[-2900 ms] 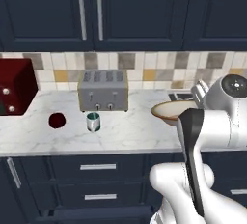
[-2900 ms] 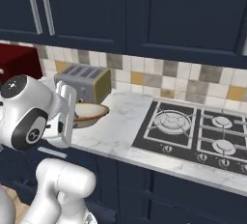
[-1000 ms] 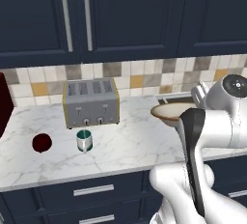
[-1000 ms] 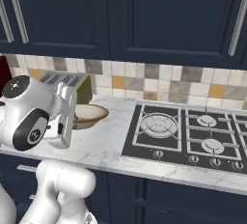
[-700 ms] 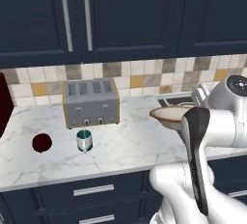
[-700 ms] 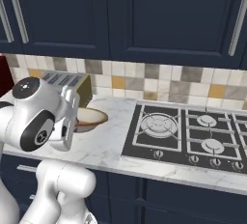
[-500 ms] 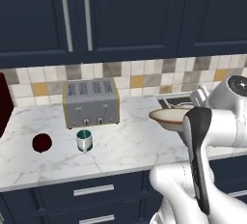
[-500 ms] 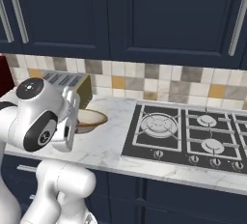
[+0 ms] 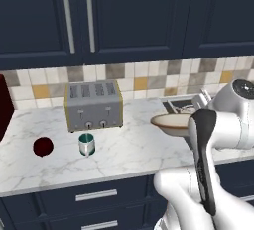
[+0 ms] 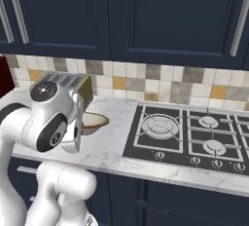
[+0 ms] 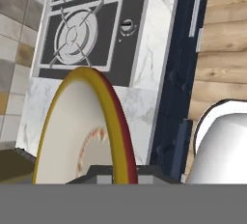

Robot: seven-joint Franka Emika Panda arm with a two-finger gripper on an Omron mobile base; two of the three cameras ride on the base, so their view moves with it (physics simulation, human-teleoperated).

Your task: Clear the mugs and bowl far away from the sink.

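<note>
Bowl (image 9: 171, 122) carried slightly lower beside the arm, claw (image 11: 117, 177) clamped on its rim, mugs (image 9: 86, 143) by toaster (image 9: 94, 106).

mugs (image 9: 86, 144) before toaster (image 9: 94, 105), bowl (image 9: 171, 123) rightward

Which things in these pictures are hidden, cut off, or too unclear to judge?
- Hand: left base view, the arm's white body hides the grip on the bowl.
- Finger tips: hand view, the bowl's rim covers them.
- Toaster: right base view, the arm hides most of it.
- Dark red thing: left base view, cut by the left edge.
- Maroon mug: left base view, handle too small to see.
</note>
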